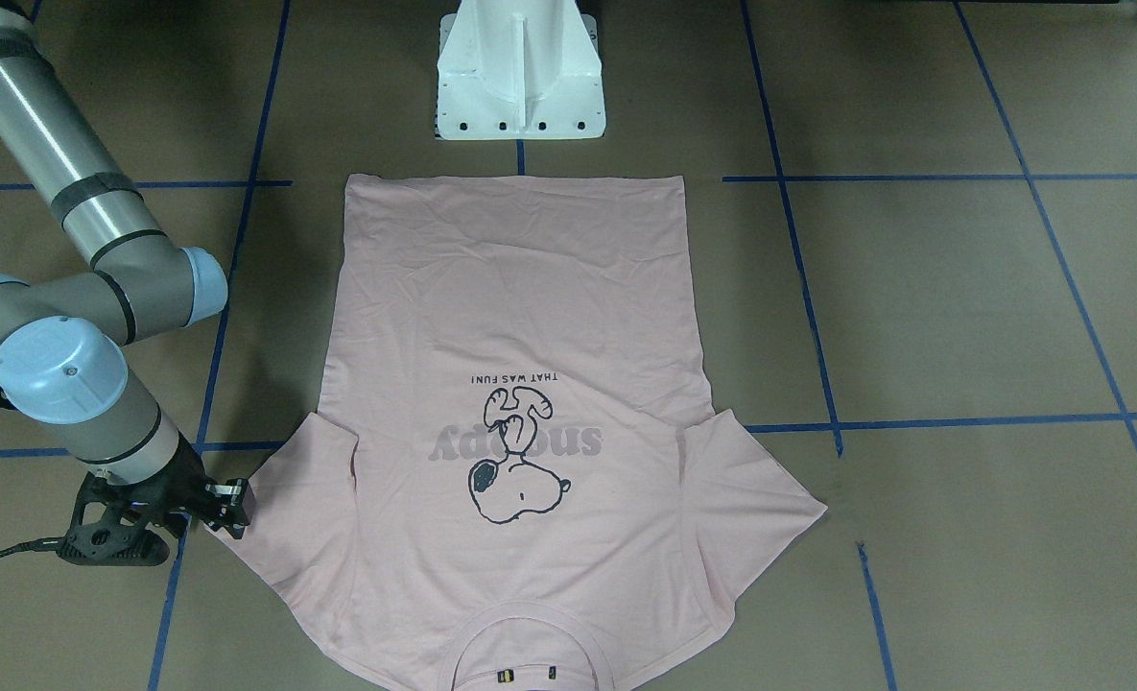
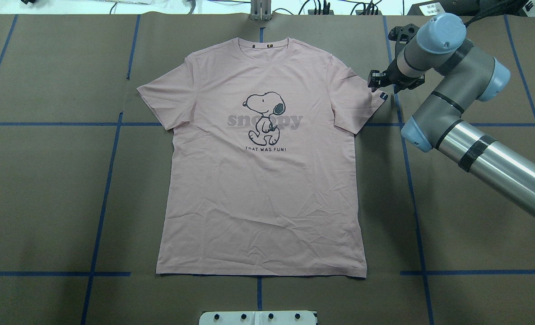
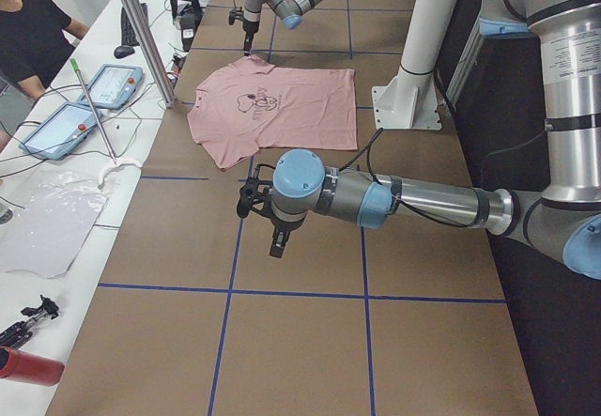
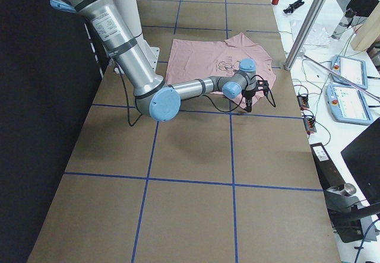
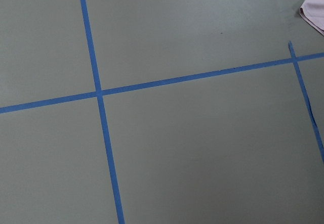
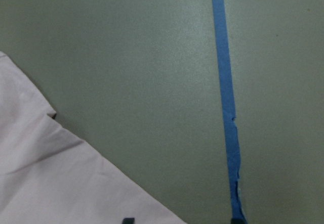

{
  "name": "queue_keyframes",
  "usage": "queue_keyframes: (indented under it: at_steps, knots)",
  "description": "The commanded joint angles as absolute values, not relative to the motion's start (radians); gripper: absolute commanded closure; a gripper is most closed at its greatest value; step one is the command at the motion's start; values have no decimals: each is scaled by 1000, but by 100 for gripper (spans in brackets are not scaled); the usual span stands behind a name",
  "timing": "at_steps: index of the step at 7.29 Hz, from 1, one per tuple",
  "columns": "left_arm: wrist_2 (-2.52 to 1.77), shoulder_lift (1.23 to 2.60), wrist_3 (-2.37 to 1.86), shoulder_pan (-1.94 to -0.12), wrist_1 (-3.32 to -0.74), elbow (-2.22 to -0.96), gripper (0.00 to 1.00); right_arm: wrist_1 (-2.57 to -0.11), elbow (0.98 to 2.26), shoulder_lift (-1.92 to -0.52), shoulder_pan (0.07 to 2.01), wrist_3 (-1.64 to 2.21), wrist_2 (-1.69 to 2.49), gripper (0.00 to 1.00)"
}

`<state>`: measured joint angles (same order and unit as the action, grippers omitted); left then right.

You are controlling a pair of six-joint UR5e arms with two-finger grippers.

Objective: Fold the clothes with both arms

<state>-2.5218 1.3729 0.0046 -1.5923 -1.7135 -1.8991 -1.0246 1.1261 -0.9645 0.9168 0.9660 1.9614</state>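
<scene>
The pale pink T-shirt lies flat, print up, collar away from the robot; it also shows in the front view and the left side view. My right gripper is low at the outer edge of the sleeve with the small black tag. In the right wrist view its two fingertips stand wide apart, with the sleeve hem between them: open. My left gripper hangs over bare table well left of the shirt; I cannot tell if it is open. A shirt corner shows in its wrist view.
The white pedestal base stands at the shirt's bottom hem. Blue tape lines grid the brown table. A person, teach pendants and a metal pole are along the far side.
</scene>
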Motion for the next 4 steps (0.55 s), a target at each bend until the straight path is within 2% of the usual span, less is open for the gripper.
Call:
queue_keyframes:
  at_steps: [1,3,4]
  knots:
    - [-2522,1373,5,-1592,-1713,-1899,0,-1026,1120,-965,913,966,1960,39]
    - [-2522,1373,5,-1592,-1713,-1899,0,-1026,1115,-965,913,968,1960,66]
    - [-2522,1373,5,-1592,-1713,-1899,0,-1026,1115,-965,913,969,1960,94]
